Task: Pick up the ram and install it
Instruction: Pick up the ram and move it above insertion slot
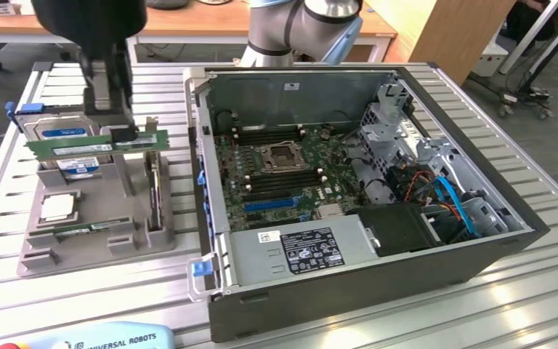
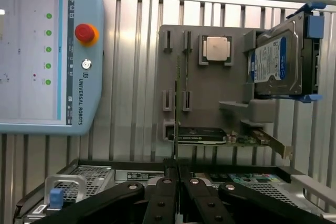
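I have the gripper [image 1: 125,133] clamped on the top edge of the ram [image 1: 83,146], its 2 fingers [image 2: 164,203] pressed together on the thin green board. The ram hangs level over the gray holder [image 1: 114,243], just in front of the hard drive [image 1: 61,129] and to the exterior view's left of the open computer case [image 1: 357,294]. I cannot tell whether its lower edge is clear of the holder. In my wrist view the ram [image 2: 176,103] is edge-on, a thin line running out from between the fingertips. The CPU chip [image 2: 216,49] sits in its pocket on the holder [image 2: 210,90], and the teach pendant [image 2: 47,51] lies on the slatted table [image 2: 131,77] beside it.
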Controlling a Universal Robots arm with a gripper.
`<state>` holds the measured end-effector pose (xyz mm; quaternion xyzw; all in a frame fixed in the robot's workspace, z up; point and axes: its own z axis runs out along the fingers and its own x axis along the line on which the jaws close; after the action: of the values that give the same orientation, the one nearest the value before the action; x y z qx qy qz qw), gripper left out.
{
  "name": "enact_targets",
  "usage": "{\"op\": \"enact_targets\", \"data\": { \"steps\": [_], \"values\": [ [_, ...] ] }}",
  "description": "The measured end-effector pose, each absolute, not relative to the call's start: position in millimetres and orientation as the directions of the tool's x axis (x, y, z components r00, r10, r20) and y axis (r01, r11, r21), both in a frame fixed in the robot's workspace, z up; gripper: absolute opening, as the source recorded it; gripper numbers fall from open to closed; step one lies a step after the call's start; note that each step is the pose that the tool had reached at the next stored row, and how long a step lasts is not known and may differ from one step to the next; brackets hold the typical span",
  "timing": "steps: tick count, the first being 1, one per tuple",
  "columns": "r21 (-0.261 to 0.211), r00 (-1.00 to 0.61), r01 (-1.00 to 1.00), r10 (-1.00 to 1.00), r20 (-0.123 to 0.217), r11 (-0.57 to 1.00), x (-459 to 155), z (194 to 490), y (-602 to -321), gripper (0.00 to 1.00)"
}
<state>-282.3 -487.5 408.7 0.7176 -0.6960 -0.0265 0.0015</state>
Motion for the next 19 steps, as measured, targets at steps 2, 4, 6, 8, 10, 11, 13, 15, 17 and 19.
{"op": "enact_targets", "data": {
  "steps": [2, 4, 6, 8, 10, 11, 13, 15, 17, 19],
  "values": [
    [0.039, 0.030, -0.999, -0.999, -0.036, -0.031, -274, 409, -487, 0.12],
    [0.039, 0.030, -0.999, -0.999, -0.036, -0.031, -266, 409, -488, 0.12],
    [0.039, 0.030, -0.999, -0.999, -0.036, -0.031, -258, 409, -487, 0.12],
    [0.039, 0.030, -0.999, -0.999, -0.036, -0.031, -250, 409, -487, 0.12],
    [0.039, 0.030, -0.999, -0.999, -0.036, -0.031, -242, 409, -487, 0.12],
    [0.039, 0.030, -0.999, -0.999, -0.036, -0.031, -238, 409, -487, 0.12],
    [0.039, 0.030, -0.999, -0.999, -0.036, -0.031, -231, 409, -487, 0.12],
    [0.039, 0.030, -0.999, -0.999, -0.036, -0.031, -223, 409, -488, 0.12],
    [0.039, 0.030, -0.999, -0.999, -0.036, -0.031, -216, 409, -487, 0.12],
    [0.039, 0.030, -0.999, -0.999, -0.036, -0.031, -209, 409, -487, 0.12]
  ]
}}
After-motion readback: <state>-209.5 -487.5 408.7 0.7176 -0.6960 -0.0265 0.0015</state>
